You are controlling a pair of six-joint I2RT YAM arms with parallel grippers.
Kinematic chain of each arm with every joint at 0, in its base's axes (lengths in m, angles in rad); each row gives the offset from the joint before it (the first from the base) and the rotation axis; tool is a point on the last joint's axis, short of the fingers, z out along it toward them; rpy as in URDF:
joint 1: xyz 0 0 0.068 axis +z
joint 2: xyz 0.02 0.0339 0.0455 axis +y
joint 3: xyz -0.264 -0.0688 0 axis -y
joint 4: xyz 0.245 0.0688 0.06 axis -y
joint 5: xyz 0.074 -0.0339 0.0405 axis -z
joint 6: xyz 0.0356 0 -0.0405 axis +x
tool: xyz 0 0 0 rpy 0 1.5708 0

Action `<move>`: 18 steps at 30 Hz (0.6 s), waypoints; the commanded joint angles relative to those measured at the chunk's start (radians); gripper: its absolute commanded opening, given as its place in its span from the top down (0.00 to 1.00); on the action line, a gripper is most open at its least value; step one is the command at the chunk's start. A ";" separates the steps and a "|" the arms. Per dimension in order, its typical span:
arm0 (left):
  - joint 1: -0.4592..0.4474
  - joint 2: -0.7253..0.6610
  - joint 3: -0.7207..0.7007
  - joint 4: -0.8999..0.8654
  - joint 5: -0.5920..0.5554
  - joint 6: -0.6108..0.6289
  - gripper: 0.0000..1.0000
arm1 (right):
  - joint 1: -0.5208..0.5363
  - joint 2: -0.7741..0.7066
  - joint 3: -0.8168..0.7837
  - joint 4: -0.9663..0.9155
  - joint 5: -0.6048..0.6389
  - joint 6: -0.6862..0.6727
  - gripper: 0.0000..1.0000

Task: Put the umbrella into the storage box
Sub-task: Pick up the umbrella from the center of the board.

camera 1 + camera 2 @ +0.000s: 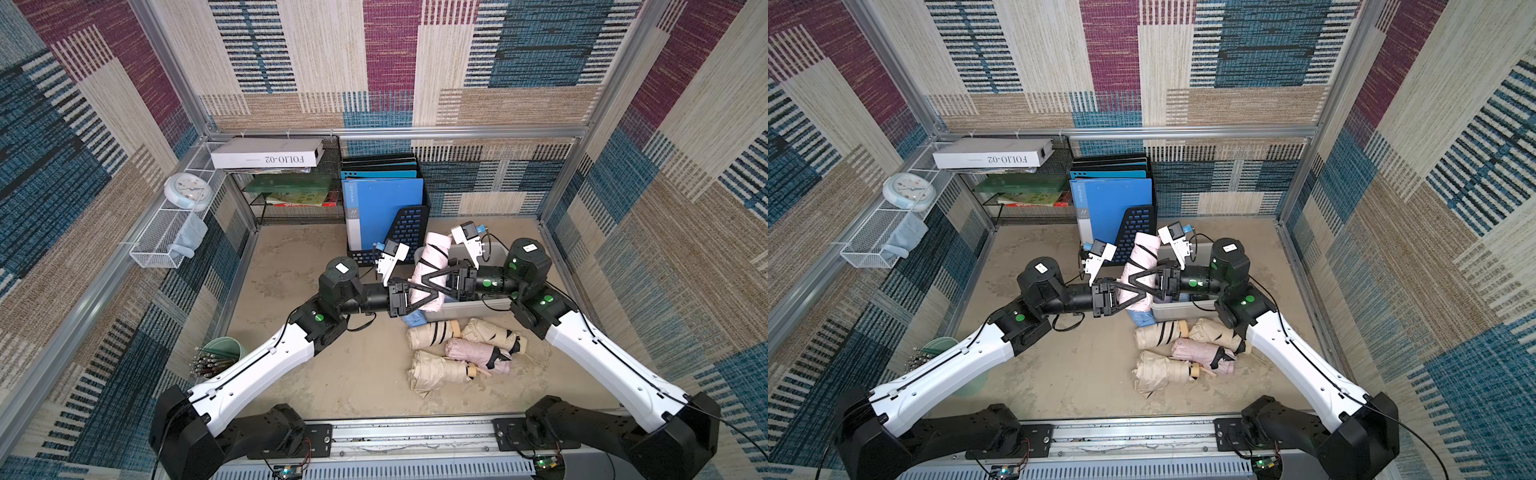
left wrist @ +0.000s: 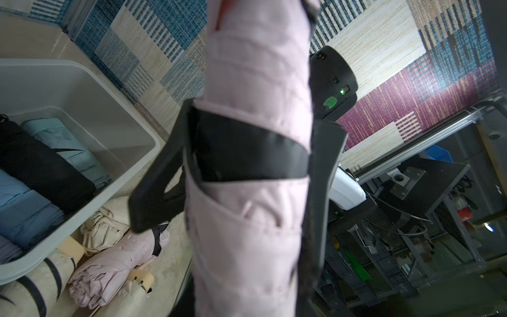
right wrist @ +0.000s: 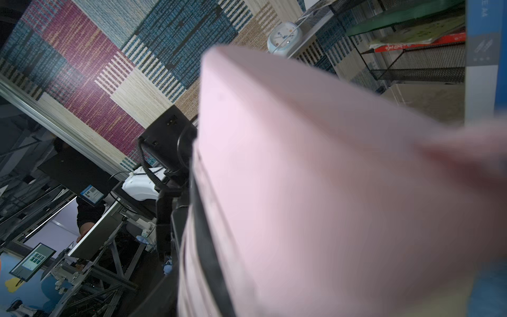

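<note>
Far left: white wire basket (image 1: pixel 166 241) on the wall rail, with a clock (image 1: pixel 188 191) above it. Green cup (image 1: pixel 226 347) of pens on the table (image 1: pixel 353 374), partly covered by the left arm in both top views.

Left gripper (image 1: pixel 436 293): fingers (image 2: pixel 156 181) clamped tight on the pink umbrella (image 1: pixel 436 245), one on each side of the roll, level with its black strap. Umbrella is in the air, tilted. Upper end points toward the black file holder (image 1: pixel 409 232); lower end hangs over the near left corner of the storage box (image 1: pixel 492 249). Not in the box. Both ends are cut off in the left wrist view.

Right gripper (image 1: pixel 426 279): fingers reach across the same umbrella from the opposite side. Cannot tell whether they pinch it or stand off. The top views give only a black outline over the cloth, and blurred pink fabric nearly fills the right wrist view.

Storage box: mostly hidden under the umbrella and right arm in the top views; only the far rim and part of the near wall show. The left wrist view shows its inside, with black, pale blue-green and blue folded umbrellas (image 2: pixel 41 170) side by side, cut off at the frame edge.

Right, in front of the box: loose umbrellas (image 1: pixel 461 353), beige and pink, heaped and touching on the table. The right arm covers the edge of one.
</note>
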 commanded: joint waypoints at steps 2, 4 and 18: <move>-0.008 -0.009 0.004 0.116 0.036 0.017 1.00 | 0.000 -0.025 -0.008 0.071 0.017 0.025 0.47; -0.008 -0.014 0.001 0.120 0.032 0.019 1.00 | 0.000 -0.036 -0.008 0.077 0.025 0.033 0.47; -0.008 -0.015 0.023 0.031 0.033 0.082 0.74 | 0.000 -0.025 -0.008 0.119 0.086 0.094 0.75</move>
